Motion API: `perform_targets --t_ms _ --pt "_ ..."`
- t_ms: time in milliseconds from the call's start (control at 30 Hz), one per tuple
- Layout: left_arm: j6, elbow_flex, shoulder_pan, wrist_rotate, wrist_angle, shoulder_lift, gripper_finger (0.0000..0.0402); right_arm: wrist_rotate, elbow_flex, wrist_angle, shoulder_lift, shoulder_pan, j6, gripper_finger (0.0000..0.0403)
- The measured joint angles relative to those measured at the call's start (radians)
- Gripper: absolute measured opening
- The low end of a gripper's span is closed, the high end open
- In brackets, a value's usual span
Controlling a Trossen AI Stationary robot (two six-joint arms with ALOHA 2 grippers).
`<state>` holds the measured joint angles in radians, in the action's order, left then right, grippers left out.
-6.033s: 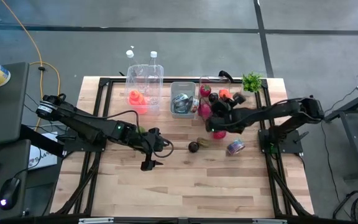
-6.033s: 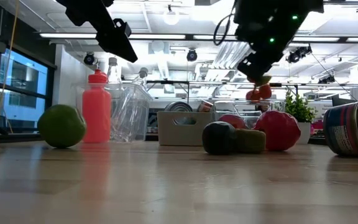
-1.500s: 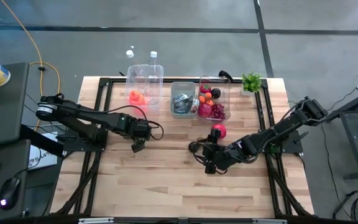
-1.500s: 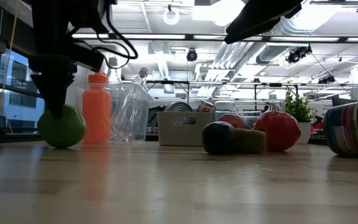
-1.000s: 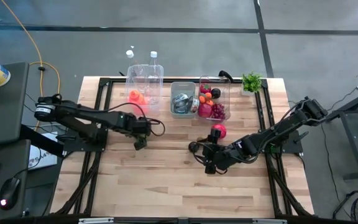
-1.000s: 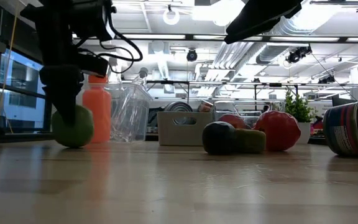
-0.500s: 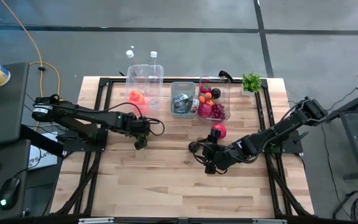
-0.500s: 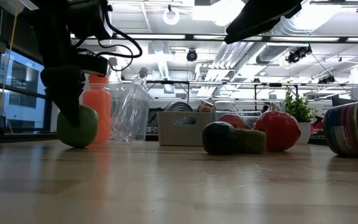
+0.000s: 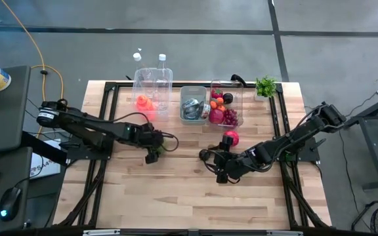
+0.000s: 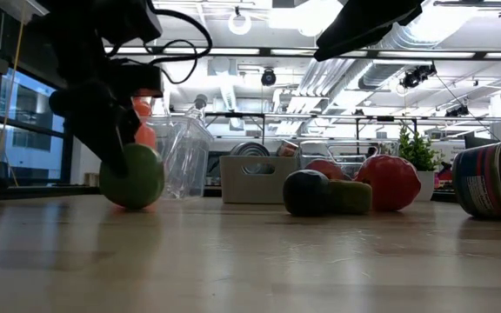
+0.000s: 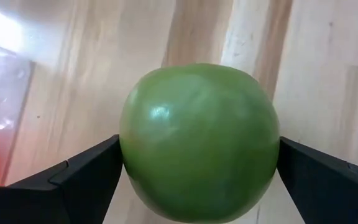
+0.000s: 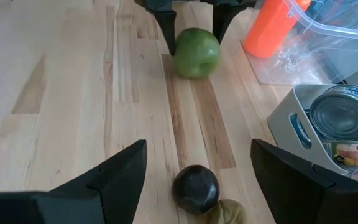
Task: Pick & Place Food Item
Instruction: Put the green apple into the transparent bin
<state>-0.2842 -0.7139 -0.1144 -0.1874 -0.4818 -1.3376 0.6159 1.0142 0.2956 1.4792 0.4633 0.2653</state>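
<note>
A green apple [image 11: 199, 142] rests on the wooden table [image 9: 176, 196], left of centre, near the orange bottle [image 10: 143, 122]. My left gripper [image 12: 193, 28] is open and comes down astride the apple [image 12: 196, 53], one finger on each side. Right of centre, my right gripper [image 9: 222, 172] hangs open above the table and touches nothing. Just beyond it lie a dark round fruit [image 12: 196, 188] and a brownish one [image 12: 229, 213]. A clear bin [image 9: 226, 108] with several fruits stands at the far edge. My left gripper has the apple between its open fingers, which slant down from above and from the table's left. In the left wrist view one finger [image 11: 92, 171] meets the apple's side [image 11: 128, 155] and the other the opposite side; whether both press it I cannot tell. The apple sits on the table.
A red fruit [image 9: 231, 137] lies in front of the fruit bin. A grey bin with cans [image 9: 192, 106] and a clear container [image 9: 155, 85] stand at the far edge, a small plant [image 9: 266, 85] at the far right. A can [image 10: 494, 180] lies on the right.
My left gripper has sunk to the apple, then gone a little toward the table's right edge, and rolled at the wrist. The green apple has moved along the table with it, to the right, in front of the orange bottle.
</note>
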Motion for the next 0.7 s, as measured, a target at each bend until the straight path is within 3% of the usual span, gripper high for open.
perform_targets --t_ms 233,567,700 --pt "0.060 -0.009 -0.023 0.024 0.042 0.032 0.0385 -0.017 0.000 -0.048 0.000 0.000 0.048 0.0275" --pt "0.127 -0.014 -0.063 0.119 0.242 0.138 0.0385 -0.067 0.000 -0.098 0.000 0.000 0.021 0.0275" --pt "0.175 -0.015 -0.103 0.154 0.325 0.165 0.0385 -0.070 0.000 -0.110 0.000 -0.002 0.113 0.0275"
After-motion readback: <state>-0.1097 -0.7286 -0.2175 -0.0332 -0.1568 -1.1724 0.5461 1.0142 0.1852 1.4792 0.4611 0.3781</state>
